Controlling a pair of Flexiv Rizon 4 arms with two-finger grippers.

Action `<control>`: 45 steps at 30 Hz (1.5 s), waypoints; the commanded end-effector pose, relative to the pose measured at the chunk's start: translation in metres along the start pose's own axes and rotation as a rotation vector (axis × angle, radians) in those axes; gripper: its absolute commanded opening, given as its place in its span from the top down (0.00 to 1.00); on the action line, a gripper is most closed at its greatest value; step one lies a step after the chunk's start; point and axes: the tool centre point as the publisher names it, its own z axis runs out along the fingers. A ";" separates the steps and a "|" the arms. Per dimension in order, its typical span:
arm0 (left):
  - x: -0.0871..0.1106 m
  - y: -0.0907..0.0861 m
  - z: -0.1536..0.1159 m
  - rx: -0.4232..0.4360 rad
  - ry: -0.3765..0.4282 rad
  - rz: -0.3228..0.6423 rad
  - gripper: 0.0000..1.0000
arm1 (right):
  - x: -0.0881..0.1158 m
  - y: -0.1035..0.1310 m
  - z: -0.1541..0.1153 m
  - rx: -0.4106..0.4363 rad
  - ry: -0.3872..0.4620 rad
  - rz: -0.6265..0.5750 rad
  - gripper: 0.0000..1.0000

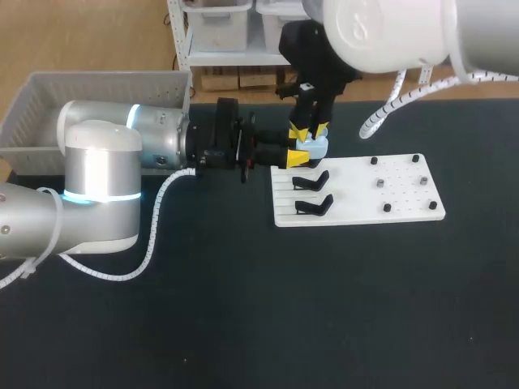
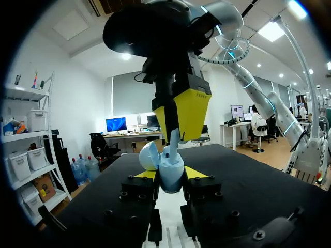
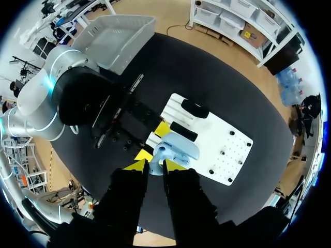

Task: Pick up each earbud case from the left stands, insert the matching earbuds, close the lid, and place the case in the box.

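Earbud case [image 2: 170, 176], pale blue with lid open, is clamped between the left fingers [image 2: 147, 174], while the right fingers [image 2: 192, 109] pinch an earbud [image 2: 174, 140] at its opening.

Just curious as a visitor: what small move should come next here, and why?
Probably the right gripper should ease its earbud straight down: the left gripper holds the earbud case with its lid open just beneath, and the earbud looks not yet seated.
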 end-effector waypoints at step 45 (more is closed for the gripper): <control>0.000 -0.002 0.000 -0.007 -0.002 0.004 1.00 | -0.012 -0.035 -0.039 0.079 -0.223 0.303 0.00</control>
